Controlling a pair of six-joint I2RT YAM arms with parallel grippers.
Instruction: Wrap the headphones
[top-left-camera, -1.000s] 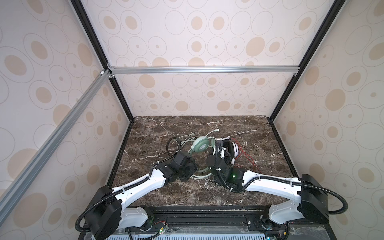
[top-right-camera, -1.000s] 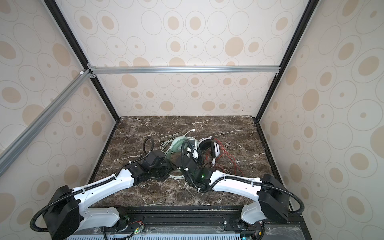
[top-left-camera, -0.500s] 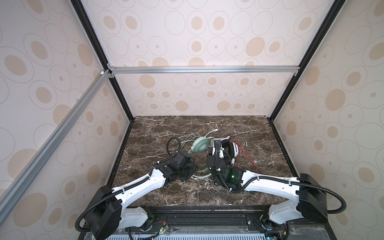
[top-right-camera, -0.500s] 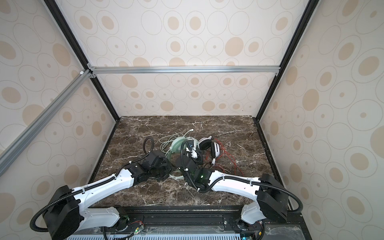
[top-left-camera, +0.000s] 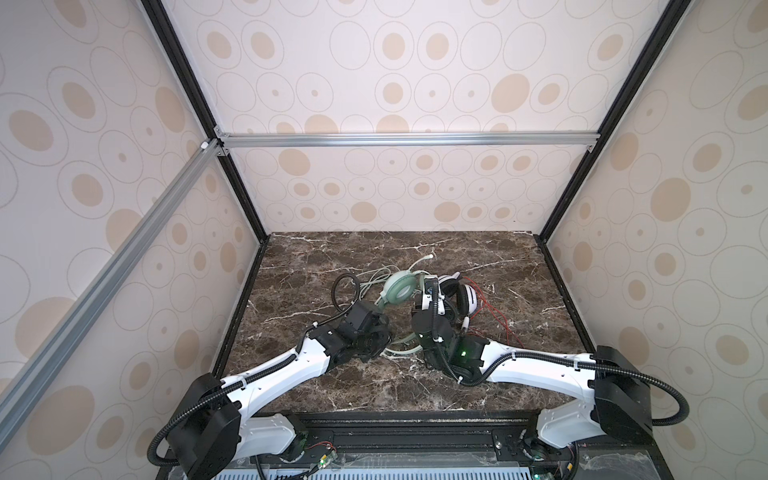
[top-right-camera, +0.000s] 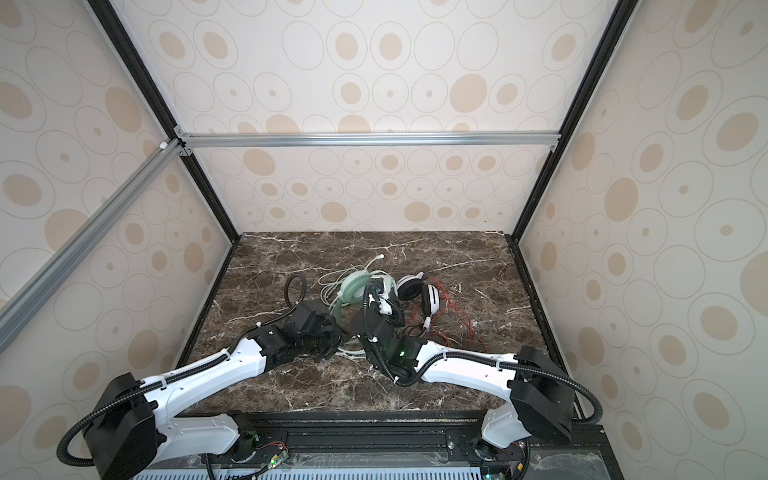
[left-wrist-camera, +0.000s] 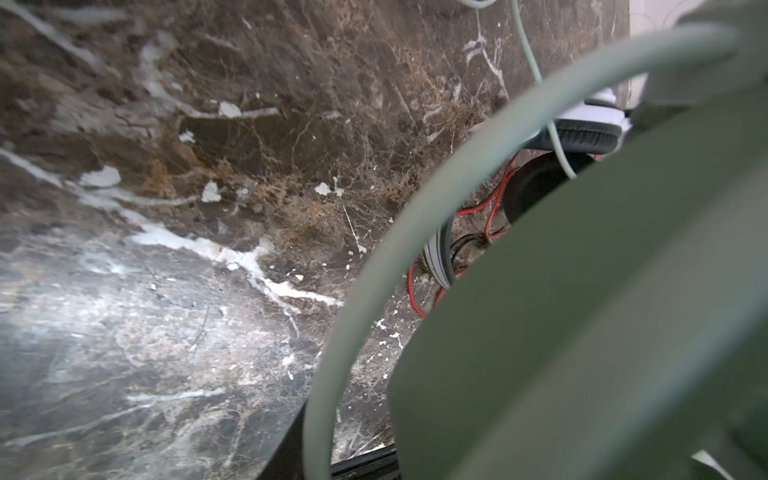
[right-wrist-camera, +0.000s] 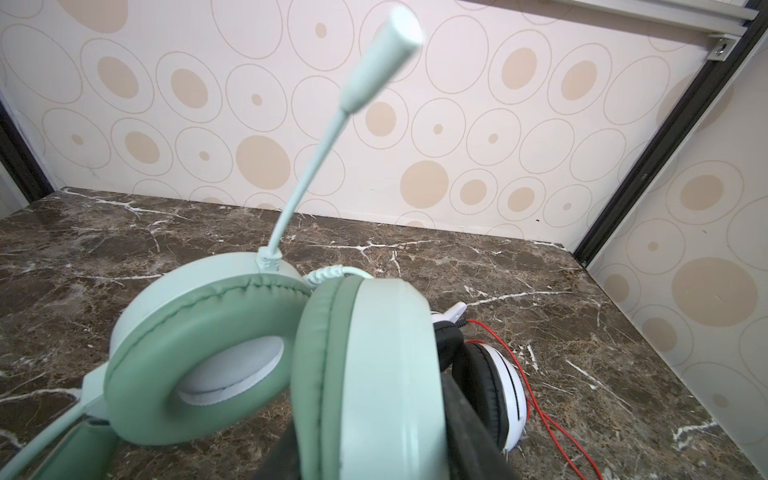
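Right pincer (top-left-camera: 430, 289) holds the mint-green headset (right-wrist-camera: 199, 345)
It clamps one earcup (right-wrist-camera: 374, 374); beside my left pincer (top-left-camera: 380, 332) runs the headband (left-wrist-camera: 582, 332); its gap I cannot tell.

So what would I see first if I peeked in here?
Probably the mint-green headset in the middle of the dark marble table, with its microphone poking up like an antenna. Beside it, to the right in both top views, lies a white-and-black headset with a thin red cable scribbled over the marble. The left arm and the right arm, both white, reach in from the near edge.
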